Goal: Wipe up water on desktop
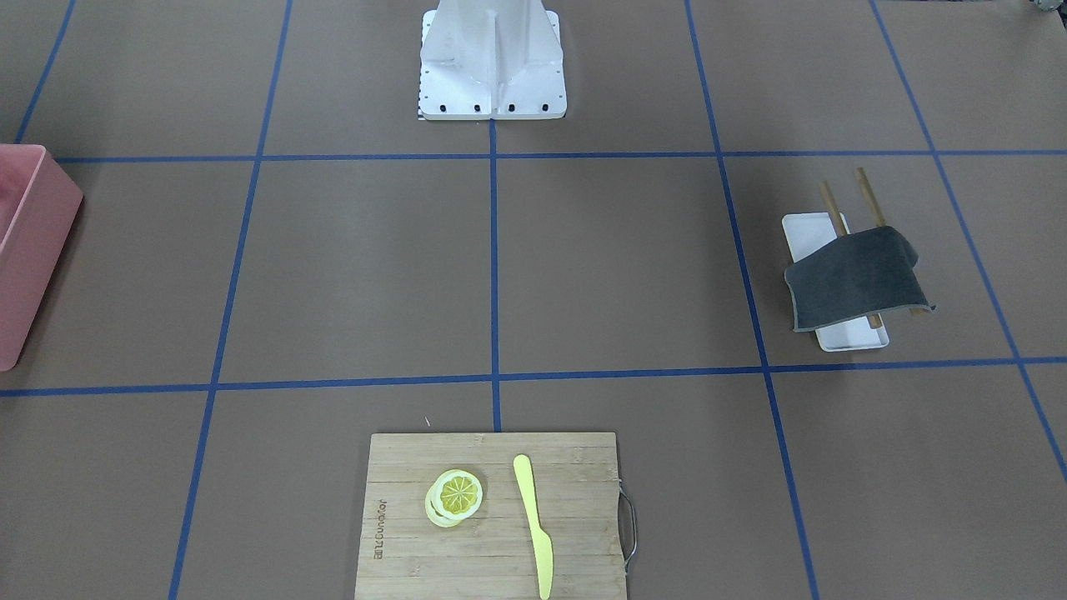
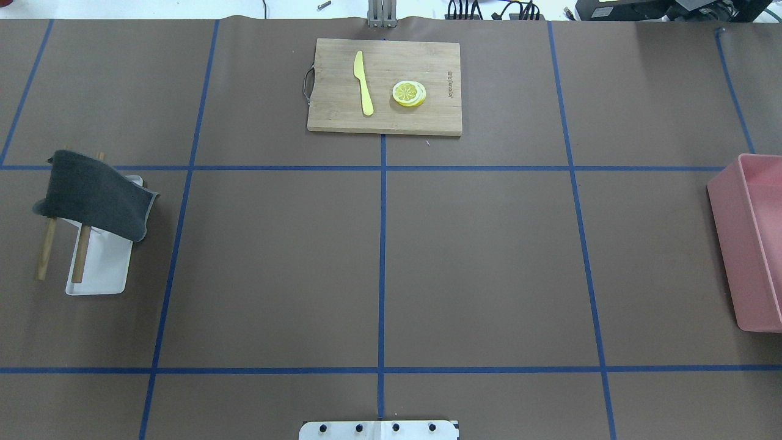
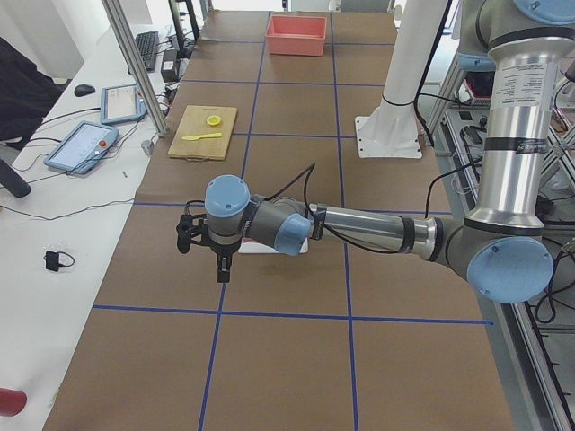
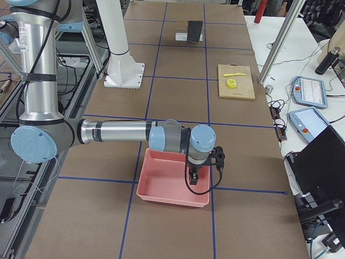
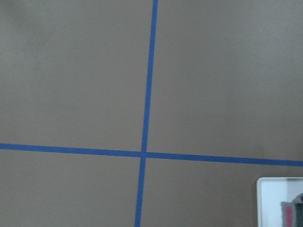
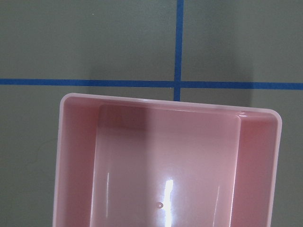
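The brown desktop (image 2: 476,263) with its blue tape grid fills the views; I see no water on it. A dark grey cloth (image 2: 91,195) hangs over a wooden rack (image 2: 44,250) on a white tray (image 2: 104,275) at my left. It also shows in the front-facing view (image 1: 854,279). My left gripper (image 3: 221,268) points down above the desktop beside the tray; I cannot tell if it is open or shut. My right gripper (image 4: 193,178) hangs over the pink bin (image 4: 172,186); I cannot tell its state either.
A bamboo cutting board (image 2: 342,116) at the far middle holds a yellow knife (image 2: 363,82) and lemon slices (image 2: 409,93). The pink bin (image 2: 754,244) stands at my right edge. The white robot base (image 1: 492,67) is at the near middle.
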Robot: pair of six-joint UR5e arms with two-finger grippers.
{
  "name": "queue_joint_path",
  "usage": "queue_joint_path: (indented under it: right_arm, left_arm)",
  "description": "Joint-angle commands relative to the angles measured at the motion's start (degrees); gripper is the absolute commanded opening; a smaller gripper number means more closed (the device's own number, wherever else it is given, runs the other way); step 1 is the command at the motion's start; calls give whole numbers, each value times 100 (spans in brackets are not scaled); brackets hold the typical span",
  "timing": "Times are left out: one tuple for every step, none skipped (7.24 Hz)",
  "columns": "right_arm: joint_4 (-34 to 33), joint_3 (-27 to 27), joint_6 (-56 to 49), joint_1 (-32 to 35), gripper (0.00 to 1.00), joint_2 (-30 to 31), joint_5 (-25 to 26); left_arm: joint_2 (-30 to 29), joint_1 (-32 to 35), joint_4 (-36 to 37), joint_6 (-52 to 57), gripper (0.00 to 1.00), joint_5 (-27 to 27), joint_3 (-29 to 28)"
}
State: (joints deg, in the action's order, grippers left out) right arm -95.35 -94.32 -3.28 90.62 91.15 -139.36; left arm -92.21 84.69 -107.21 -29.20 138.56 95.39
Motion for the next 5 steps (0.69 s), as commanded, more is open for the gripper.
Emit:
queue_joint_path:
  right_arm:
    - [52, 10, 2, 0, 100, 8, -4]
    - [52, 10, 11, 0, 100, 0, -4]
    - [43, 10, 11, 0, 100, -1, -13]
    - [52, 10, 11, 0, 100, -1, -13]
    - [43, 10, 11, 0, 100, -9, -13]
  left_arm:
    - [27, -915, -720, -1670, 98, 30, 111]
    - [27, -1241, -949, -1998, 98, 30, 103]
    - [27, -1505, -1151, -2149, 97, 13, 85]
    - [27, -1699, -1179, -2151, 96, -22, 68]
    - [1, -1797, -1188, -2151, 92, -31, 94]
